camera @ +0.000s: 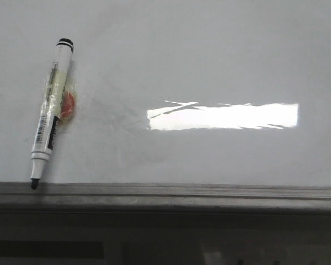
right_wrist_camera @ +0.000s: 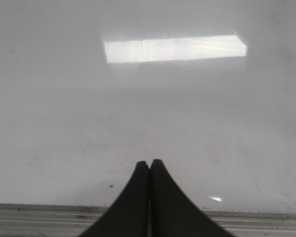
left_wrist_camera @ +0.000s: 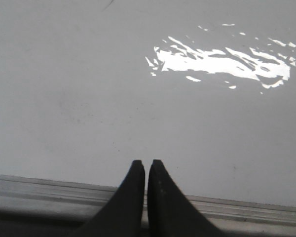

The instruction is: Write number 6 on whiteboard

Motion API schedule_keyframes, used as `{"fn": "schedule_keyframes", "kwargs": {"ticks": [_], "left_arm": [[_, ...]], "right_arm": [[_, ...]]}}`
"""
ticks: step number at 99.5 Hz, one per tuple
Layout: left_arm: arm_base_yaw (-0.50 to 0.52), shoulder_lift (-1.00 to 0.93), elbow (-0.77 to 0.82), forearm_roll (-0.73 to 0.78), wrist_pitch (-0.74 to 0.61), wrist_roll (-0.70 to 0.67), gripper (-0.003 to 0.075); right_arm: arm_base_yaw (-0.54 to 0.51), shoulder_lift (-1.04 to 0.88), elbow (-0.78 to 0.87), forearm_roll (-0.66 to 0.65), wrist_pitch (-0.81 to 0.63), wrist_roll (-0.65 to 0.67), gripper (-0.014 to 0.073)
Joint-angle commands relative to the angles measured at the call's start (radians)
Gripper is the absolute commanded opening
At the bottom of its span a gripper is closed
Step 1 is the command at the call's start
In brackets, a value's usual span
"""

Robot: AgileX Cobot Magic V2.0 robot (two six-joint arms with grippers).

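Marker (camera: 51,113), slim white cylinder, lies by the glossy whiteboard's (camera: 209,66) left edge, tip at its ridged metal rim (camera: 209,192); left gripper (left_wrist_camera: 146,165) and right gripper (right_wrist_camera: 150,164) fingers pressed together.

A glossy white-grey whiteboard (camera: 209,61) with a grey metal rim; a white-barrelled marker (camera: 48,118) with black cap end, black tip and barcode label; an orange-red patch (camera: 69,105) beside it; black claw fingers (left_wrist_camera: 133,197)

Black tapered left gripper (left_wrist_camera: 146,165), matching right gripper (right_wrist_camera: 150,164)
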Motion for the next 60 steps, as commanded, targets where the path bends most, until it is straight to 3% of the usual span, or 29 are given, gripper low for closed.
{"fn": "schedule_keyframes", "kwargs": {"ticks": [1, 60], "left_arm": [[-0.006, -0.028, 0.024, 0.000, -0.056, -0.008, -0.0020], [-0.006, -0.028, 0.024, 0.000, -0.056, -0.008, -0.0020]], "right_arm": [[-0.001, -0.016, 0.015, -0.017, -0.023, -0.006, -0.0064], [-0.001, -0.016, 0.015, -0.046, -0.046, -0.006, -0.0064]]}}
